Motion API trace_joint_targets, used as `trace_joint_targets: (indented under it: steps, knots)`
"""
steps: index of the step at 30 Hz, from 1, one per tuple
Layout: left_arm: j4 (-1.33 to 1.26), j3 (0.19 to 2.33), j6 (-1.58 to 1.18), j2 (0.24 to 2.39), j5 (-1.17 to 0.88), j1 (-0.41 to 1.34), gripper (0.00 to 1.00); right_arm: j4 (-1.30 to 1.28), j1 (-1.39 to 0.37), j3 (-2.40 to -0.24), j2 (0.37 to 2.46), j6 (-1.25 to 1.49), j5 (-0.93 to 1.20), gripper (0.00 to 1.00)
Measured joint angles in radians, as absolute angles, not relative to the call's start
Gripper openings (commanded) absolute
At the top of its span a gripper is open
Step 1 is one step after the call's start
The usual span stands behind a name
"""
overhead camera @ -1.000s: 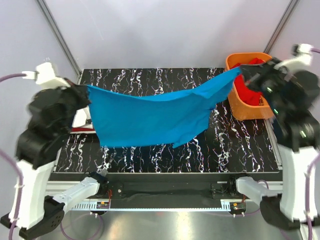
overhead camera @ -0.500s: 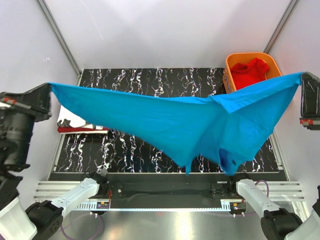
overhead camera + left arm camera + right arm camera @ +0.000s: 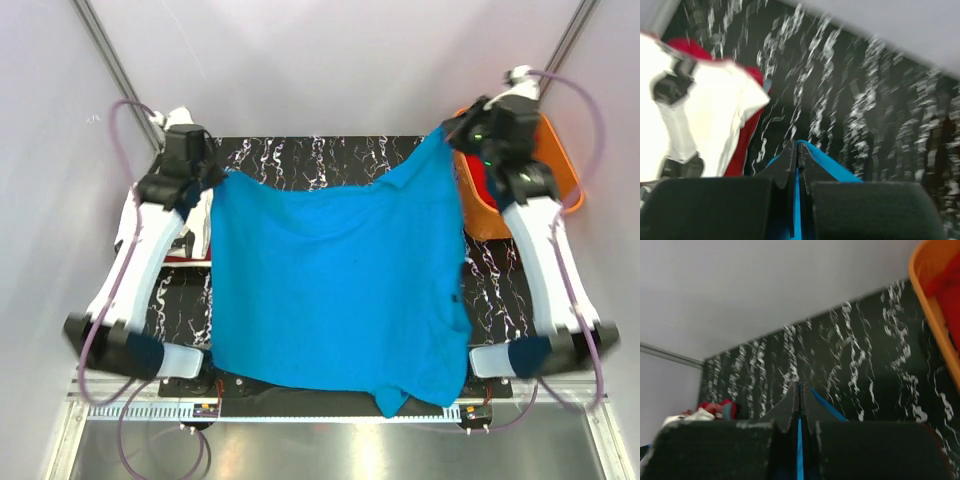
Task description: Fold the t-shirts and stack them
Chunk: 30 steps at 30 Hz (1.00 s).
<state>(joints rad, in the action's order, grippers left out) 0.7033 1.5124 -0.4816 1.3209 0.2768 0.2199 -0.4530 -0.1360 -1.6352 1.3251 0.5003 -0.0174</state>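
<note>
We held the blue t-shirt (image 3: 340,290) clamped in the left claw (image 3: 216,179) at 10 o'clock and right claw (image 3: 448,136) at 2, its length trailing toward 6.

The table (image 3: 320,160) has a black top veined with white streaks. At its left edge lie 2 t-shirts in 1 pile: a white t-shirt (image 3: 705,120) with black marks on top of a red t-shirt (image 3: 690,50), whose edge shows beneath it. An orange basket (image 3: 483,218) stands at the far right corner. A blue t-shirt (image 3: 340,290) covers the middle; whether it touches the surface cannot be told.
</note>
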Motion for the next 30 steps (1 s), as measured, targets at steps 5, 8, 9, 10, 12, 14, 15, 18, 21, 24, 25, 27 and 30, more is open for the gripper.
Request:
trace_joint_targets:
  steps: [5, 8, 9, 10, 12, 14, 15, 18, 21, 24, 25, 27, 30]
  knots:
    - [0.692, 1.542, -0.537, 1.565, 0.127, 0.117, 0.0, -0.56, -0.1, -1.817, 1.655, 0.536, 0.023, 0.0]
    - [0.746, 1.858, -0.531, 1.714, 0.076, 0.092, 0.0, -0.655, -0.056, -2.193, 1.852, 0.539, 0.058, 0.0]
    - [0.74, 1.993, -0.529, 1.755, 0.062, 0.089, 0.0, -0.68, -0.034, -2.357, 1.916, 0.545, 0.08, 0.0]
    - [0.754, 2.149, -0.528, 1.803, 0.039, 0.081, 0.0, -0.7, -0.008, -2.524, 1.975, 0.554, 0.104, 0.0]
    - [0.693, 2.351, -0.531, 1.844, -0.007, 0.073, 0.0, -0.707, 0.055, -2.807, 2.057, 0.595, 0.167, 0.0]
    - [0.605, 2.403, -0.544, 1.811, -0.057, 0.05, 0.0, -0.668, 0.12, -2.878, 2.033, 0.635, 0.221, 0.0]
    - [0.558, 2.377, -0.552, 1.774, -0.078, 0.035, 0.0, -0.632, 0.147, -2.831, 1.985, 0.649, 0.245, 0.0]
    - [0.419, 2.203, -0.569, 1.664, -0.122, 0.006, 0.0, -0.492, 0.159, -2.518, 1.785, 0.67, 0.309, 0.0]
    - [0.321, 2.061, -0.574, 1.639, -0.168, -0.002, 0.0, -0.395, 0.146, -2.297, 1.692, 0.677, 0.37, 0.0]
    - [0.223, 1.832, -0.575, 1.645, -0.213, 0.0, 0.0, -0.271, 0.144, -2.028, 1.647, 0.691, 0.419, 0.0]
    - [0.202, 1.734, -0.577, 1.644, -0.223, 0.002, 0.0, -0.212, 0.144, -1.901, 1.627, 0.699, 0.427, 0.0]
    - [0.16, 1.526, -0.583, 1.644, -0.233, 0.004, 0.0, -0.168, 0.146, -1.704, 1.611, 0.715, 0.432, 0.0]
    - [0.15, 1.23, -0.606, 1.637, -0.231, 0.008, 0.0, -0.138, 0.147, -1.399, 1.592, 0.731, 0.429, 0.0]
